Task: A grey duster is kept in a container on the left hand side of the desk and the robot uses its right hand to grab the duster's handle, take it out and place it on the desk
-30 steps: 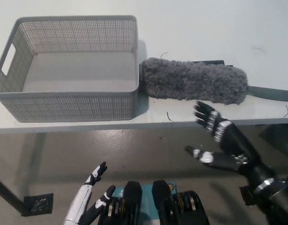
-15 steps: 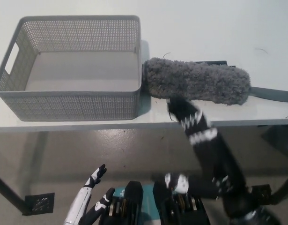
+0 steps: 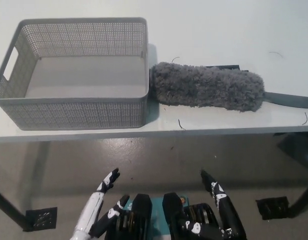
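White desk (image 3: 219, 30) over glossy grey floor (image 3: 159, 160) — grey duster (image 3: 206, 86) lies on desk at 3 o'clock of mesh container (image 3: 73, 112), handle (image 3: 289, 99) pointing 3; right hand (image 3: 219, 210) at 5, left hand (image 3: 106, 202) at 7 — both fingers spread, holding nothing

Fluffy duster, perforated basket, smooth desk

The duster (image 3: 206, 86) looked fuzzy grey microfibre; the basket (image 3: 76, 105) was matt mesh plastic; the desk (image 3: 219, 30) was smooth matt white.
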You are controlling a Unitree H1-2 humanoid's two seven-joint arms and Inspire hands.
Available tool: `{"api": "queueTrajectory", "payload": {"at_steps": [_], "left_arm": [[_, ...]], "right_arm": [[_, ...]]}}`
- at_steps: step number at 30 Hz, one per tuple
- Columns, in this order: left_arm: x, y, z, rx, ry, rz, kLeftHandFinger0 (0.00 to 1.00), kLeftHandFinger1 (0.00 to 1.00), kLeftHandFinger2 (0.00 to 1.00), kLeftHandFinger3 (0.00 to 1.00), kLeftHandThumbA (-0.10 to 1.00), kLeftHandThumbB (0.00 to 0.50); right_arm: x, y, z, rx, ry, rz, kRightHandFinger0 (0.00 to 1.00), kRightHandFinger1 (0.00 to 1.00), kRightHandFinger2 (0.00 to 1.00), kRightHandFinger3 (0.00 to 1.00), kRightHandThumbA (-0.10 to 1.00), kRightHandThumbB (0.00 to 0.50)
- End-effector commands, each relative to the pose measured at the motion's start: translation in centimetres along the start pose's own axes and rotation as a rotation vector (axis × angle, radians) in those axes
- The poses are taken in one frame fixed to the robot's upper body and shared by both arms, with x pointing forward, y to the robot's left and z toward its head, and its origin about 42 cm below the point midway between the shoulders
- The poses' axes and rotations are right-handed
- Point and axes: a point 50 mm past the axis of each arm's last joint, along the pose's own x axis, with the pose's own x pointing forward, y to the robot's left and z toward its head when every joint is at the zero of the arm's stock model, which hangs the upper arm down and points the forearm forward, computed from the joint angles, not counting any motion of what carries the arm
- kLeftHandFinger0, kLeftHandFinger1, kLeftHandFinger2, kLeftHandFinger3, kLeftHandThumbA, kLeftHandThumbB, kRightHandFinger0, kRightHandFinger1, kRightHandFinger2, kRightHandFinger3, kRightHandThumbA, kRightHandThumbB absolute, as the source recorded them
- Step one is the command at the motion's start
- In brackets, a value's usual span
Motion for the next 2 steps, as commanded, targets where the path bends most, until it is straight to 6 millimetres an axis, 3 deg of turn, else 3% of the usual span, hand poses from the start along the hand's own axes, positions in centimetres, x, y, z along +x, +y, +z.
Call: {"api": "queueTrajectory", "payload": {"at_steps": [1,2], "left_arm": [[1.12,0.4,1.43,0.0,-0.095,0.023,1.0,1.0,1.0,1.0,0.86,0.067],[1.14,0.4,1.43,0.001,-0.095,0.023,1.0,1.0,1.0,1.0,0.86,0.067]], "right_arm": [[1.39,-0.53,1.24,-0.091,-0.153,-0.071,1.0,1.0,1.0,1.0,1.0,0.261],[1.41,-0.53,1.23,-0.092,-0.151,-0.071,1.0,1.0,1.0,1.0,1.0,0.259]]}}
